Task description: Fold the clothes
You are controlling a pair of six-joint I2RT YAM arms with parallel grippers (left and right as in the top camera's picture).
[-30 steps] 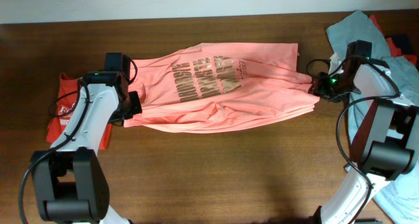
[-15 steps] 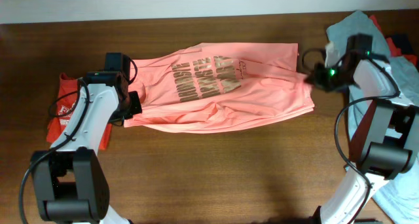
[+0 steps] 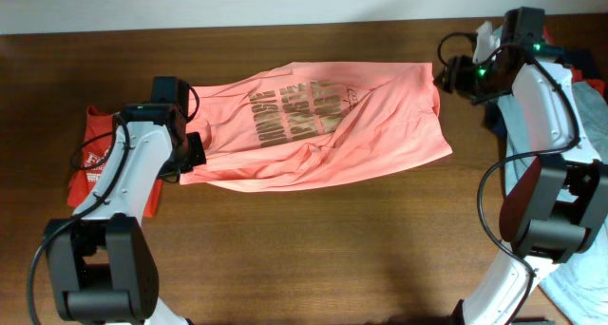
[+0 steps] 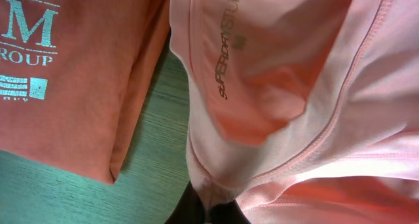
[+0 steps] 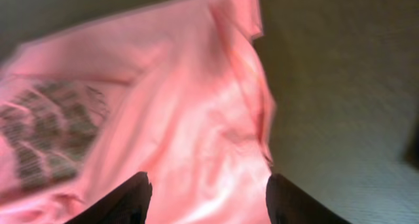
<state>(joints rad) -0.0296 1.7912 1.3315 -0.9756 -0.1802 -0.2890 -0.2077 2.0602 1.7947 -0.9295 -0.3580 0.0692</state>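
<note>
The salmon-pink T-shirt [image 3: 323, 135] with tan-gold lettering lies spread across the middle of the table. My left gripper [image 3: 190, 156] is shut on its left edge; the left wrist view shows the fingers [image 4: 213, 209] pinching the pink fabric [image 4: 281, 67] by the collar. My right gripper [image 3: 446, 78] is open above the shirt's far right corner. In the right wrist view its fingers [image 5: 206, 198] stand wide apart with the pink shirt [image 5: 183, 119] beneath them, gripping nothing.
A red-orange shirt [image 3: 90, 159] lies folded at the left under my left arm; it also shows in the left wrist view [image 4: 65, 86]. A pile with a grey-blue shirt [image 3: 589, 125] sits at the right edge. Bare wooden table [image 3: 313, 239] lies in front.
My right gripper has let go of the shirt's right edge, opened, and moved toward the far side. The bunched right edge now lies flat. The left arm has not moved.
</note>
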